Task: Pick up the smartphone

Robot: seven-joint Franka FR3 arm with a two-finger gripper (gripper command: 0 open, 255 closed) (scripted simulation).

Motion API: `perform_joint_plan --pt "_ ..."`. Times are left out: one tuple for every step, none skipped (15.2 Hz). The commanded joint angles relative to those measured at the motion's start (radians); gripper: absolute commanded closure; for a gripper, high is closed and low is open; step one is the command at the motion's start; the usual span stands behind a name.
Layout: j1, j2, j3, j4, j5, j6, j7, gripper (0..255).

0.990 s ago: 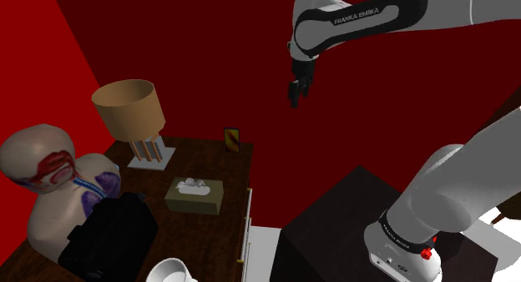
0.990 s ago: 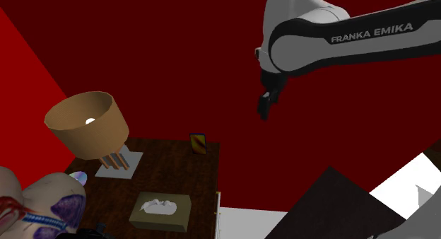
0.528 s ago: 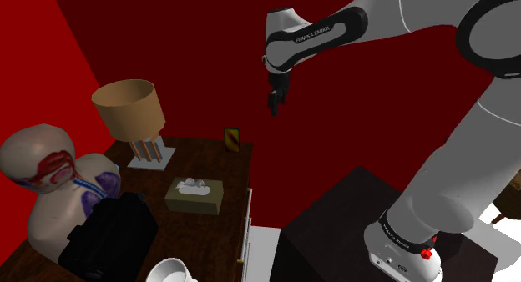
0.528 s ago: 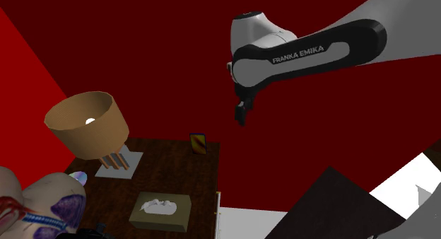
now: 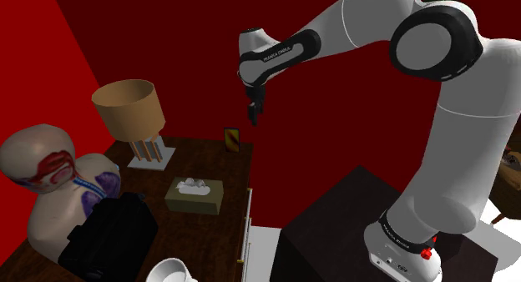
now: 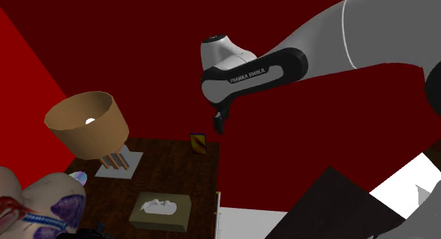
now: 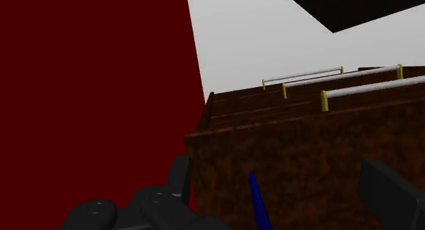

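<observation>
Shoulder view: the gripper is suspended open and empty, the smartphone is propped upright on the dresser below it and slightly aside, untouched; descent, closure and lifting are judged outstanding.

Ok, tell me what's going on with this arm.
The white Franka arm is reaching out over a dark wooden dresser for the smartphone. The smartphone stands upright at the back of the dresser top, near the red wall. The gripper hangs in the air above it, a little to the shoulder view's right, fingers apart and holding nothing. A lamp and a tissue box also sit on the dresser.
</observation>
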Motion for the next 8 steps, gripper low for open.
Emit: perform_joint_plan --pt "0.010 0.077 0.012 0.071 -0.004 0.001 -0.020 0" --pt "0.015 0.113 0.018 0.105 -0.006 0.000 -0.030 0" --pt "0.020 0.149 0.023 0.140 -0.009 -0.001 -0.040 0" --pt "0.025 0.185 0.029 0.176 -0.012 -0.003 -0.050 0" --pt "0.031 0.222 0.034 0.214 -0.016 -0.007 -0.060 0" --pt "0.037 0.259 0.039 0.252 -0.020 -0.011 -0.070 0" --pt "0.039 0.271 0.041 0.265 -0.021 -0.012 -0.073 0" --pt "0.039 0.277 0.040 0.262 -0.022 -0.002 -0.072 0"
